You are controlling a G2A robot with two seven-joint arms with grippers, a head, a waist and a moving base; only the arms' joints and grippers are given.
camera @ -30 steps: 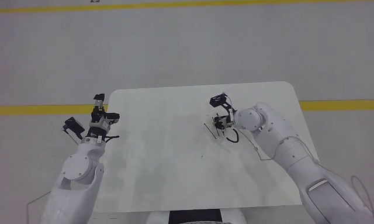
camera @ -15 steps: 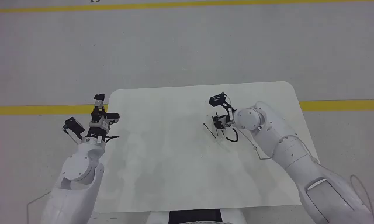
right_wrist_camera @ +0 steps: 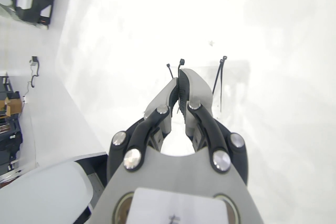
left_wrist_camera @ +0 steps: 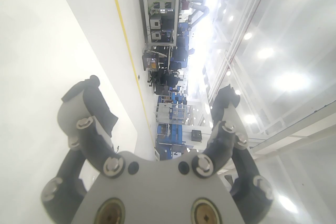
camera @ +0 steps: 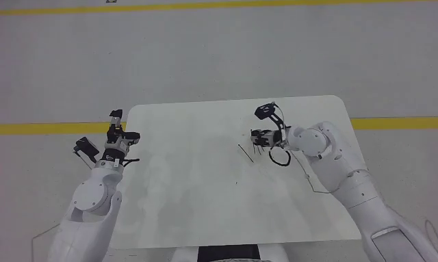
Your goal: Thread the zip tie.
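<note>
Black zip tie (right_wrist_camera: 181,62) is pinched in the right jaws over the counter (camera: 191,193), right of centre; pickup looks done, so threading next needs the wide-apart left jaws to meet it.

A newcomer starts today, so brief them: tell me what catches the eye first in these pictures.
The right gripper, shut on a thin black zip tie over the far half of the white table, stands out first. More loose zip ties lie on the table beside it. The left gripper hangs open at the table's left edge.
</note>
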